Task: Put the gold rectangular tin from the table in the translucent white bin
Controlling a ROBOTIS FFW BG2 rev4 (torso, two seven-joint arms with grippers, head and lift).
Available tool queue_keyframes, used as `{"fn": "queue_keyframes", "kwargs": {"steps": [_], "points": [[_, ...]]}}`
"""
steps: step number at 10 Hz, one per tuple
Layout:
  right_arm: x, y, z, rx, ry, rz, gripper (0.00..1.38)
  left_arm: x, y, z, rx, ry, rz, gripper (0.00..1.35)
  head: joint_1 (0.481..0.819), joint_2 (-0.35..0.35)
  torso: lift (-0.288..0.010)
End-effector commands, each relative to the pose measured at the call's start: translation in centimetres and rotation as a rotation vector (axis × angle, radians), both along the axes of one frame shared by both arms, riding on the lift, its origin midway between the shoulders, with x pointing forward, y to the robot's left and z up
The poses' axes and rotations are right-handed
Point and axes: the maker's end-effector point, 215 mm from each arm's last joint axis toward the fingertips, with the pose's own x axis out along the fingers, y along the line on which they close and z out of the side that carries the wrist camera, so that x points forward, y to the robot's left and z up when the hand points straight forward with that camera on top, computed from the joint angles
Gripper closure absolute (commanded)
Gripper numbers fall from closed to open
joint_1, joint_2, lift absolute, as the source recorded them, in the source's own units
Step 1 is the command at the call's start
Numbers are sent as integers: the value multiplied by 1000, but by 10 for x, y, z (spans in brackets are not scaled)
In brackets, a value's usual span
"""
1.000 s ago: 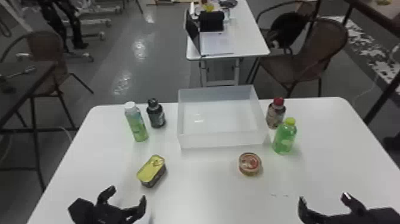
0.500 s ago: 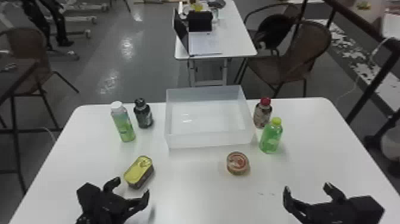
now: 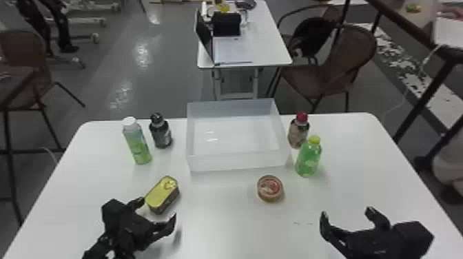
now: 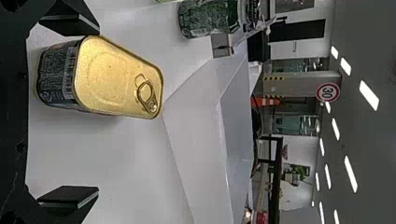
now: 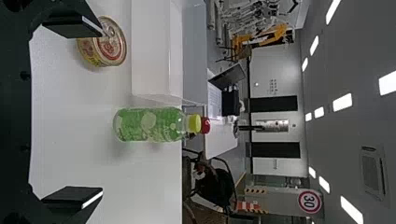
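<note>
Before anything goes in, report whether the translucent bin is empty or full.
Empty: in the head view, the translucent bin shows its bare floor, with only light reflections on it.

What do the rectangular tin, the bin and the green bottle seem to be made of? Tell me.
Gold rectangular tin: most likely metal, with a satiny gold lid and a ring pull. 
Bin: probably plastic, translucent and frosted, since its walls look milky. 
Green bottle: clear, glossy plastic by its look, though glass is possible; the green shows through.

The left tool (image 3: 157,208) and the right tool (image 3: 346,212) sit well apart, fingers spread wide.
</note>
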Motion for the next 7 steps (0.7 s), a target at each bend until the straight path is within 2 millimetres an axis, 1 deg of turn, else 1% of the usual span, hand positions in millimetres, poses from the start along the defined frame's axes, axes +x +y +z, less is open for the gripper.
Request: {"fn": "queue_keyframes", "kwargs": {"steps": [1, 2, 4, 6, 7], "points": [[-1, 2, -2, 7, 4, 0, 102, 6, -5, -4, 27, 4, -18, 99, 695, 17, -28], [-2, 4, -3, 12, 7, 6, 102, 10, -4, -8, 46, 5, -17, 99, 695, 14, -28], [-3, 6, -5, 17, 11, 8, 102, 24, -7, -12, 64, 8, -15, 104, 695, 18, -28], [-3, 6, -5, 20, 11, 7, 102, 34, 5, -18, 92, 18, 25, 130, 695, 21, -28], [-3, 6, -7, 23, 14, 6, 102, 37, 10, -21, 106, 26, 25, 334, 695, 28, -28]]}}
